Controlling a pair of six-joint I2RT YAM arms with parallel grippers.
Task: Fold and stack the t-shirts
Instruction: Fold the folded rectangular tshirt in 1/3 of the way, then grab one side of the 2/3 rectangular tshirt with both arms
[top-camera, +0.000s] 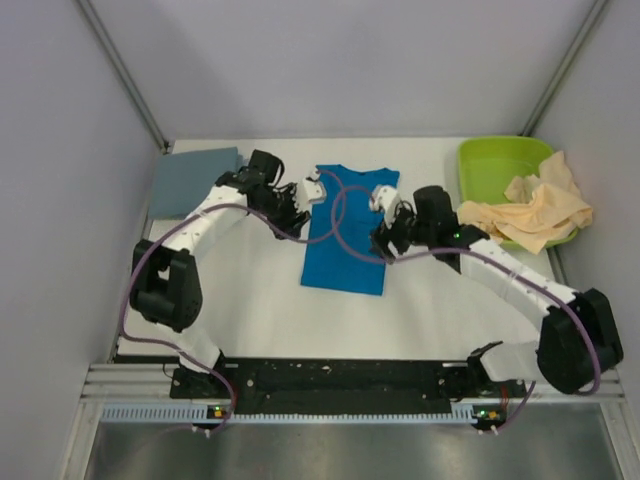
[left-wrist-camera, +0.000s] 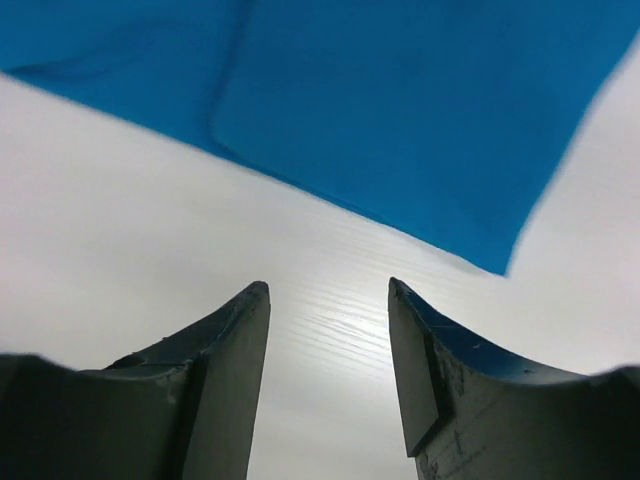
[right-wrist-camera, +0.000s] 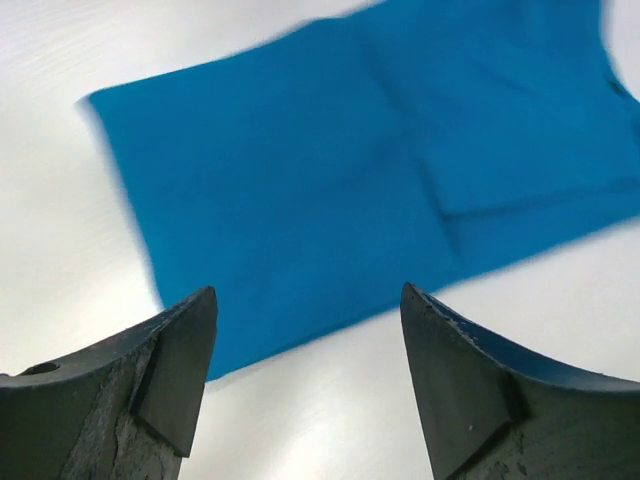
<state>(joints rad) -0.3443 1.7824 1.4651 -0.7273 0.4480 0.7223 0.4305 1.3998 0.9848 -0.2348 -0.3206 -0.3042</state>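
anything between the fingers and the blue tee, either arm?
Nothing visible. The left gripper and right gripper are open on either side of the blue t-shirt; the wrist views show only bare table before the cloth. In the top view the arms' purple cables loop over the shirt.

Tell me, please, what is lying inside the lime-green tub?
A crumpled cream-peach t-shirt lies in the tub, spilling over its near and right rims; anything beneath the cloth is hidden.

White table (top-camera: 250, 290), shirts out.
Blue t-shirt (top-camera: 348, 235) flat between left fingers (top-camera: 314, 187) and right fingers (top-camera: 383, 198); grey-blue folded shirt (top-camera: 195, 180) and lime-green tub (top-camera: 495, 160) outside them.
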